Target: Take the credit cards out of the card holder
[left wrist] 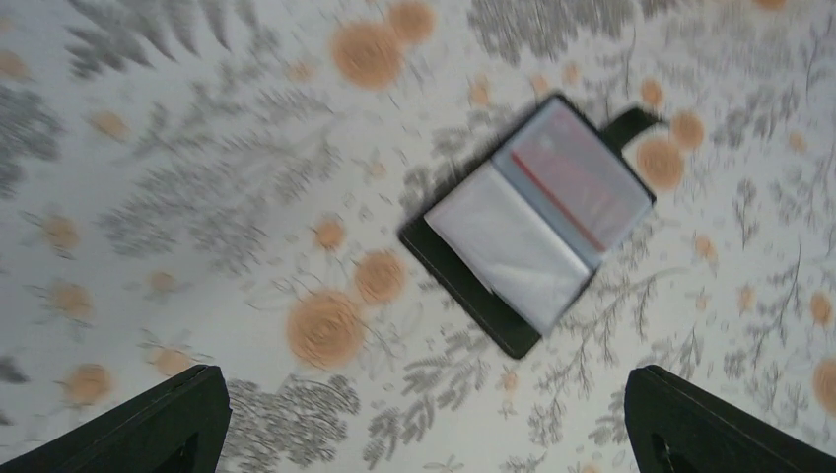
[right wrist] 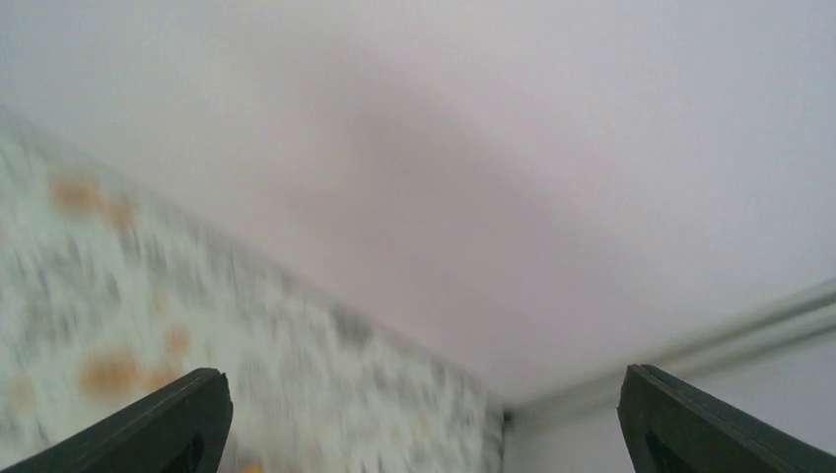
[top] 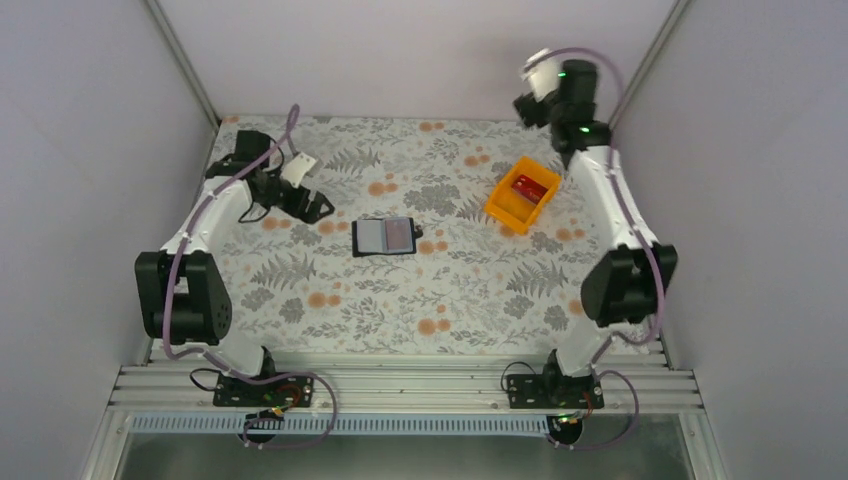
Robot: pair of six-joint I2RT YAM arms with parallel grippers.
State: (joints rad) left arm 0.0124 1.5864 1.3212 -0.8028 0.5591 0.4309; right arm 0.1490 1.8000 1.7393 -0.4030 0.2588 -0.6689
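Observation:
The card holder (top: 385,236) lies open on the flowered cloth, mid-table, its clasp tab pointing right. A red credit card (left wrist: 577,182) shows through its right pocket; the left pocket (left wrist: 508,246) looks pale and empty. Another red credit card (top: 529,187) lies inside the orange bin (top: 503,208). My left gripper (top: 312,206) hovers left of the card holder, open and empty. In the left wrist view the holder (left wrist: 463,286) lies ahead of the fingertips (left wrist: 148,424). My right gripper (top: 527,106) is raised high at the back right, open and empty, facing the wall.
The orange bin stands at the right rear of the cloth, below the raised right arm. The enclosure's white walls close in the back and both sides. The right wrist view shows only blurred cloth (right wrist: 148,325) and wall corner (right wrist: 508,414).

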